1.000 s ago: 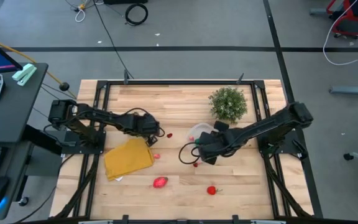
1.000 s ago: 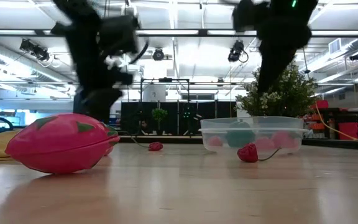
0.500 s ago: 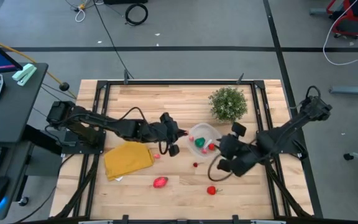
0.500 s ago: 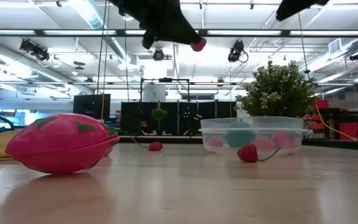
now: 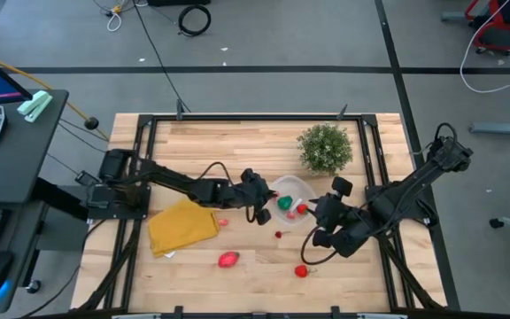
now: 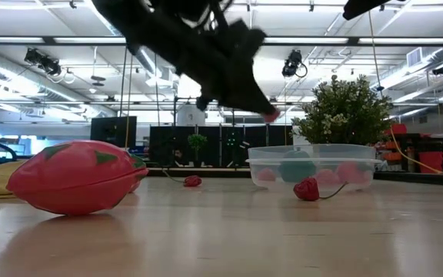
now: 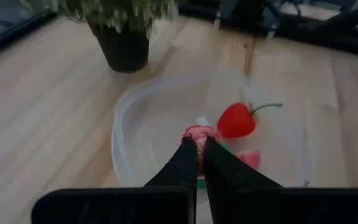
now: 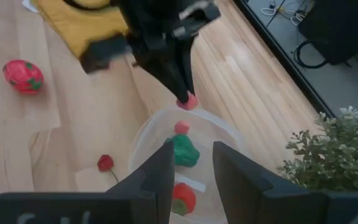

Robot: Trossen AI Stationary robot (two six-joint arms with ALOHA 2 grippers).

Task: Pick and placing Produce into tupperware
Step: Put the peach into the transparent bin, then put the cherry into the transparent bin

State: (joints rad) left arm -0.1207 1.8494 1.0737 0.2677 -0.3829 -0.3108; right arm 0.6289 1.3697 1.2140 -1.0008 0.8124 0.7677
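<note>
Left tool (image 7: 197, 142): fingers pinched together on a small pink produce piece (image 7: 199, 133), rounded and bumpy, held at the very tips. The tool hangs over the near rim of the tupperware (image 7: 126, 118), piece above the bowl's inside, not yet let go. In the high view the left tool (image 5: 264, 211) sits at the bowl's left edge; in the low view the pink piece (image 6: 271, 116) shows in the air, above and left of the container (image 6: 312, 152).

Tupperware: round, clear, translucent, shallow walls. Stands on the wooden counter (image 5: 211, 146) just below the potted plant (image 5: 325, 147), close to it. Inside: a green piece (image 8: 182, 151), a small pink piece (image 8: 181, 127), a red strawberry-like piece with thin green stem (image 7: 237, 121), and another pink piece (image 7: 249, 158) lying low against it.

Right tool (image 8: 191, 163): fingers parted, nothing between them. It hovers to the right of the bowl, raised off the counter; right tool (image 5: 323, 237) in the high view lies below and right of the container.

Loose produce on the counter: a small red stemmed piece (image 5: 279, 235) just below the bowl; a red strawberry (image 5: 302, 271) near the front edge; a larger pink-red fruit with green patches (image 5: 228, 259) left of that; a small pink bit (image 5: 223, 222) beside the yellow folded cloth (image 5: 182, 224).
</note>
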